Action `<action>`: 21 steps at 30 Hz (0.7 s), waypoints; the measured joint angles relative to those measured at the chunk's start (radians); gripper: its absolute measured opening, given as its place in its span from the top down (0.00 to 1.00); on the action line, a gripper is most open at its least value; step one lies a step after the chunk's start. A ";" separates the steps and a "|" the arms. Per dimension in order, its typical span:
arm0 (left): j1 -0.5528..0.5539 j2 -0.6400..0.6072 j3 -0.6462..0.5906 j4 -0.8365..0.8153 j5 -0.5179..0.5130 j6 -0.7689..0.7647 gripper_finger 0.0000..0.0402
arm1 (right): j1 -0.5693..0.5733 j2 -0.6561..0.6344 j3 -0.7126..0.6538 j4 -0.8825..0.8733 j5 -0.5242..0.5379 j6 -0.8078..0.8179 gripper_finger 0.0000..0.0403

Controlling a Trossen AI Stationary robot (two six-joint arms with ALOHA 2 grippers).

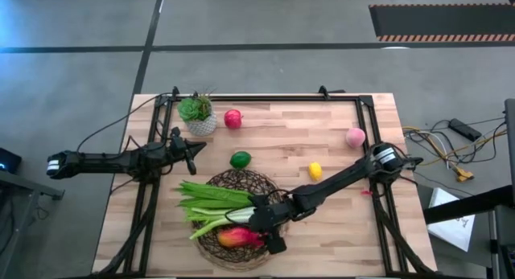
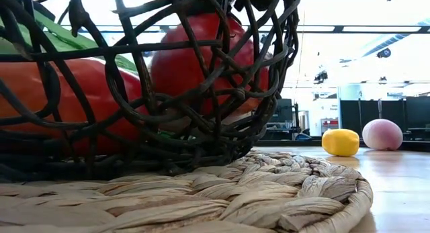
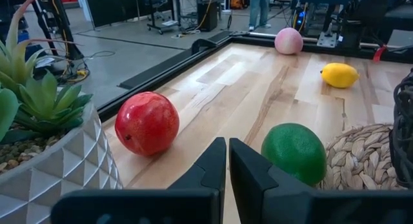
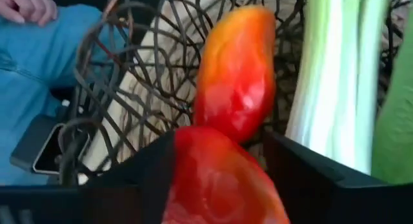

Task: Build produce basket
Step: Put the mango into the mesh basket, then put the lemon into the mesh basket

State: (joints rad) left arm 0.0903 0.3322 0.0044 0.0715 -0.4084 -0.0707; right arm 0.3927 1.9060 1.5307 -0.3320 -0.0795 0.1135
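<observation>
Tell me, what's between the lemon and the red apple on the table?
In the high view, the green lime lies roughly between the lemon and the red apple, a little off the straight line. The rest of that stretch is bare wood.

Overhead camera looks down at a slant on the whole table. Table-level camera sits against the basket. Both show the lemon.

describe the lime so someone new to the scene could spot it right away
On the wooden table, find the dark wicker basket near the front edge. Just beyond its rim, toward the potted plant, lies the lime. It is the only loose green fruit; the apple is red, the lemon yellow.
</observation>
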 joint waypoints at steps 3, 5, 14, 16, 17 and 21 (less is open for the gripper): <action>0.000 0.001 0.000 0.000 0.000 0.000 0.99 | -0.002 -0.007 0.000 -0.042 0.008 0.000 0.59; 0.000 0.000 0.000 0.000 0.000 0.000 0.99 | -0.003 -0.013 0.000 -0.060 0.033 0.002 0.65; 0.000 0.001 0.000 0.000 0.000 0.000 0.99 | 0.006 -0.071 0.015 -0.047 0.103 -0.041 0.83; 0.000 0.001 0.000 0.000 0.000 0.000 0.99 | 0.017 -0.100 0.017 -0.050 0.152 -0.050 0.85; 0.000 0.001 0.000 0.000 0.000 0.000 0.99 | 0.026 -0.118 0.018 -0.052 0.188 -0.056 0.86; 0.000 0.000 0.000 0.000 0.000 0.000 0.99 | 0.080 -0.199 0.013 -0.106 0.391 -0.078 0.87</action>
State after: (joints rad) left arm 0.0906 0.3321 0.0044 0.0715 -0.4084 -0.0705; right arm 0.4725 1.7070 1.5436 -0.4382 0.3116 0.0358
